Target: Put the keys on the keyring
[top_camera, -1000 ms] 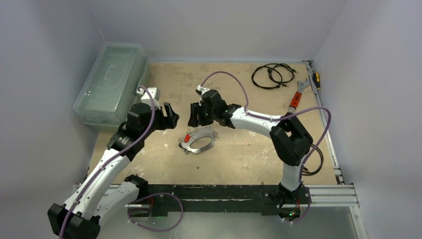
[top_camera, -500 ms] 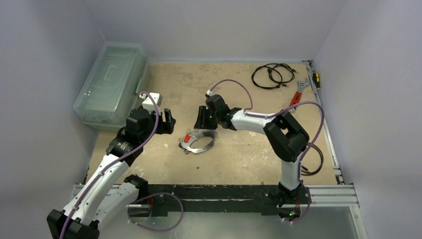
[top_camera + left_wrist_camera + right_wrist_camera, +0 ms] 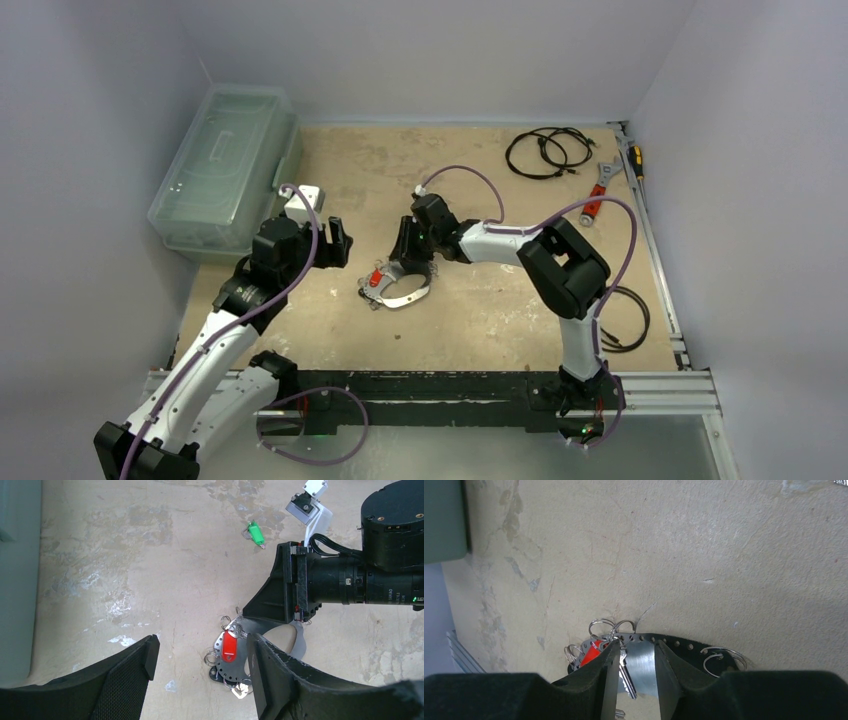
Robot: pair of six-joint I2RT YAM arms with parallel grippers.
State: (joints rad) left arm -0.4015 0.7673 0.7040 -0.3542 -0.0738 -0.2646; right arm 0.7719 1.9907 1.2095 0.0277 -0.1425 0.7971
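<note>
The keyring (image 3: 403,287) lies flat mid-table, a silvery hoop with small split rings; it also shows in the left wrist view (image 3: 299,642) and the right wrist view (image 3: 640,662). A red-tagged key (image 3: 376,277) (image 3: 229,647) lies on its left rim. A black tag (image 3: 215,673) peeks from under it. A green-tagged key (image 3: 256,533) lies apart, farther back. My right gripper (image 3: 411,256) (image 3: 634,655) is down over the hoop's far rim, jaws narrowly open, a bare key blade (image 3: 626,676) between them. My left gripper (image 3: 335,240) (image 3: 200,652) is wide open, empty, left of the hoop.
A clear plastic box (image 3: 225,170) stands at the back left. Black cable coils (image 3: 545,150), a red-handled wrench (image 3: 595,200) and a screwdriver (image 3: 635,160) lie at the back right. Another cable loop (image 3: 625,320) lies by the right rail.
My right gripper has come down toward me onto the hoop's far rim, its jaws narrower. My left gripper drew slightly left, then stayed still.
</note>
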